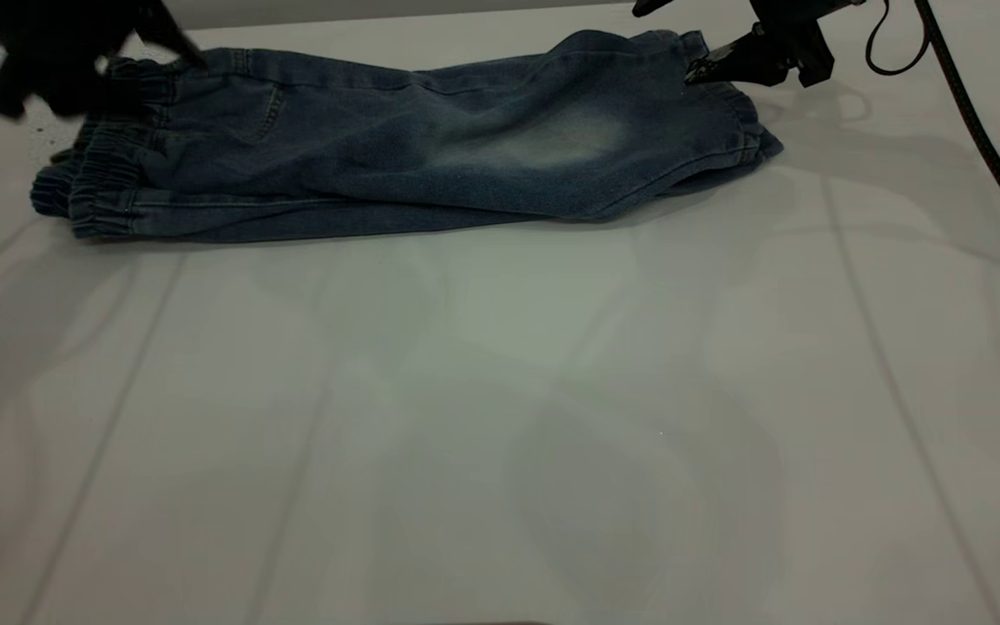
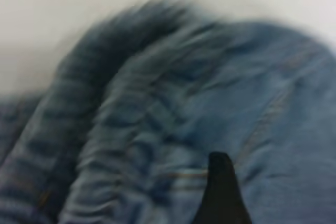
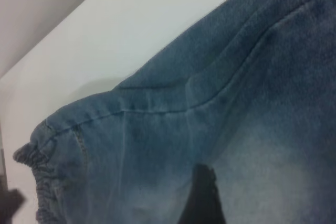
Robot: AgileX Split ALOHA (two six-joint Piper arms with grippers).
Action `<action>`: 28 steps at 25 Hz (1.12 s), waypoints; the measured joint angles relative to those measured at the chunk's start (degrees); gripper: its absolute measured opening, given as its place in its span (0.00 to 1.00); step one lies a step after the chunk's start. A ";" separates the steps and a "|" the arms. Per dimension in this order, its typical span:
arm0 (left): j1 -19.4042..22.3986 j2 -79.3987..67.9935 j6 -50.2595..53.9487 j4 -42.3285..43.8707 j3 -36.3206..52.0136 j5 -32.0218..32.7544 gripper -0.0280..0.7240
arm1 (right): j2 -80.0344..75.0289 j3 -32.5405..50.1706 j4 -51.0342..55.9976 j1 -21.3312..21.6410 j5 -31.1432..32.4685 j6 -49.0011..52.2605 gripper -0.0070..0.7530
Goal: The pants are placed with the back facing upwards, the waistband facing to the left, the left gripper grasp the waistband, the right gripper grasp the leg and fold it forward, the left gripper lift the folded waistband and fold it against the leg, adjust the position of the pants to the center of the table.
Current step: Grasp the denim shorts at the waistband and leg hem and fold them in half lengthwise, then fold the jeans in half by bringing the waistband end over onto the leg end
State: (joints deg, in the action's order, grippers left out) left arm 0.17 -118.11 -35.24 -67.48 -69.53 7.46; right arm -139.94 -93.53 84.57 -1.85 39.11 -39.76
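**Both grippers at the far edge of the lengthwise-folded pants**

Fingertips of the right gripper (image 1: 701,73) are pointing at the hem end of the leg (image 1: 552,139), right at the far corner of the pants (image 1: 396,148); they are open and not pinching cloth. One dark finger (image 3: 202,198) is showing over the faded denim in the right wrist view. The left gripper (image 1: 161,43) is hanging blurred over the far corner of the waistband (image 1: 92,187), and it is open and holding nothing either; in the left wrist view a single black fingertip (image 2: 220,190) is lying against the denim just beside the ruffled elastic. The pants are lying folded along their length, waistband end opposite the hem end, the leg's pale patch facing up. They are sitting along the far side of the table (image 1: 500,434), well away from its near edge.
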 joint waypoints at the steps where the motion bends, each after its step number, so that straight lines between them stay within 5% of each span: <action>1: 0.00 1.41 -1.33 0.00 0.00 0.71 0.66 | 0.00 0.00 -0.05 0.00 0.12 0.00 0.66; 7: 3.13 6.61 -4.15 3.16 0.00 11.09 0.66 | 0.00 0.00 -2.25 0.00 2.06 -0.05 0.66; 17: 17.25 5.47 12.63 22.83 0.00 27.37 0.66 | 0.00 0.00 -5.54 -0.52 4.44 -1.29 0.66; 28: 17.64 -4.34 11.95 19.05 -0.05 28.45 0.66 | 0.00 0.00 -5.68 -2.88 4.13 -3.06 0.66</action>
State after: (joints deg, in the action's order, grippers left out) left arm 17.80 -122.45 -23.29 -48.43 -69.58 35.91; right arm -139.94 -93.53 78.89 -4.73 43.23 -42.82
